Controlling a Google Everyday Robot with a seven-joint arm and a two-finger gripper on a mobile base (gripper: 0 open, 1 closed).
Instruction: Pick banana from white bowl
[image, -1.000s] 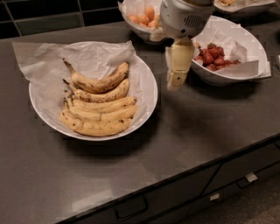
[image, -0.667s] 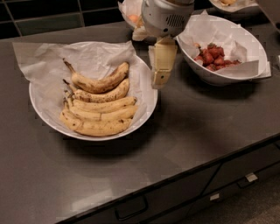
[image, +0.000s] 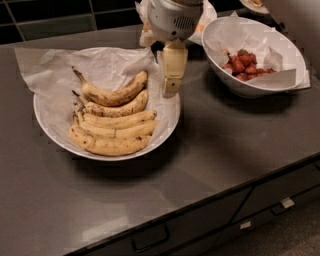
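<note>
The wide white bowl (image: 55, 135), lined with crinkled white paper, sits on the left of the dark counter. The curved, brown-speckled banana (image: 116, 93) with a long dark stem lies at the back of the bowl, above a bunch of paler bananas (image: 114, 132). The gripper (image: 171, 89) hangs from the arm at top centre, over the bowl's right rim, just right of the banana's tip and apart from it. It holds nothing.
A deeper white bowl with red fruit (image: 248, 67) stands at the right. Another bowl with orange fruit (image: 205, 25) is behind the arm. The counter's front edge (image: 200, 200) has drawers below.
The gripper has moved left, from beside the red-fruit bowl to over the right rim of the banana bowl. The bananas have not moved.
</note>
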